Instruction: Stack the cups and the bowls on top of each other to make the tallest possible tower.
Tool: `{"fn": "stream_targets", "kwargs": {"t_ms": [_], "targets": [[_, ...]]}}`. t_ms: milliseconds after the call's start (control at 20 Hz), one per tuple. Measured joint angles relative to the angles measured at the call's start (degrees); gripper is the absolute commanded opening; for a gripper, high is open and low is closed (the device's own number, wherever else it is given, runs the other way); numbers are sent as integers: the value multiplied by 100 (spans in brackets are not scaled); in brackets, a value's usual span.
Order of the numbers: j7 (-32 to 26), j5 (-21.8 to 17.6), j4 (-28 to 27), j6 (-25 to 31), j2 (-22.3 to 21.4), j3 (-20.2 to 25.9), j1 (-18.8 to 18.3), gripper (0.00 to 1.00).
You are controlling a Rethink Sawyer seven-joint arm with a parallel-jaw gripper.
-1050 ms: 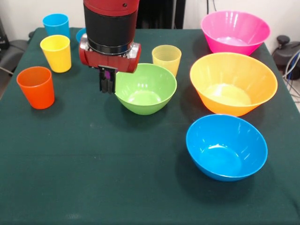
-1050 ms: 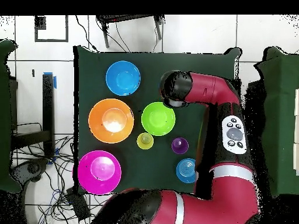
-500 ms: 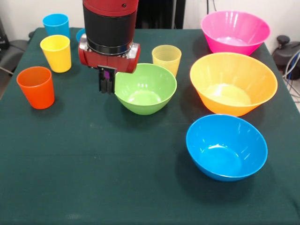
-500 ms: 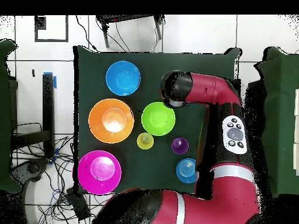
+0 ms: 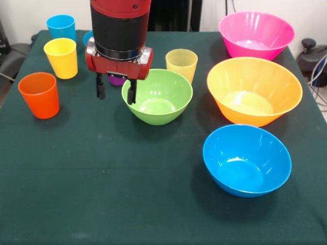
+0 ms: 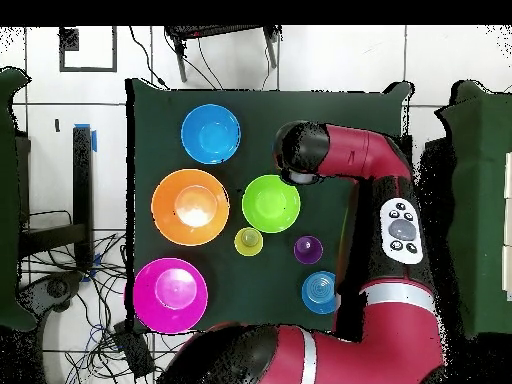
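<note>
The gripper (image 5: 115, 91) hung with its two black fingers (image 5: 100, 88) spread apart and empty, one finger at the near rim of the medium green translucent plastic bowl (image 5: 158, 96). A small purple plastic cup (image 5: 116, 79) showed just behind the fingers, mostly hidden by the red and black arm (image 5: 121, 30). No tower stood: every piece sat singly on the dark green table (image 5: 127, 184). The pale yellow-green tumbler (image 5: 181, 63) stood just behind the green bowl. The orange cup (image 5: 39, 95), yellow cup (image 5: 61, 57) and blue cup (image 5: 61, 27) stood well apart at one side; the large orange-yellow bowl (image 5: 254, 91), large pink bowl (image 5: 256, 34) and medium blue bowl (image 5: 247, 160) at the other.
</note>
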Motion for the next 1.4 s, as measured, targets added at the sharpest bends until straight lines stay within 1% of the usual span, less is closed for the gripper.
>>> {"fn": "stream_targets", "kwargs": {"t_ms": [550,800,850,1000,1200,1400], "targets": [[0,-19,1,-74,5,2,1,100],[0,-31,25,-334,15,-1,15,100],[0,-34,41,-500,30,0,27,100],[0,-39,61,-678,52,-2,44,100],[0,-50,100,-981,151,-25,126,100],[0,-50,124,-1128,228,-37,222,100]]}}
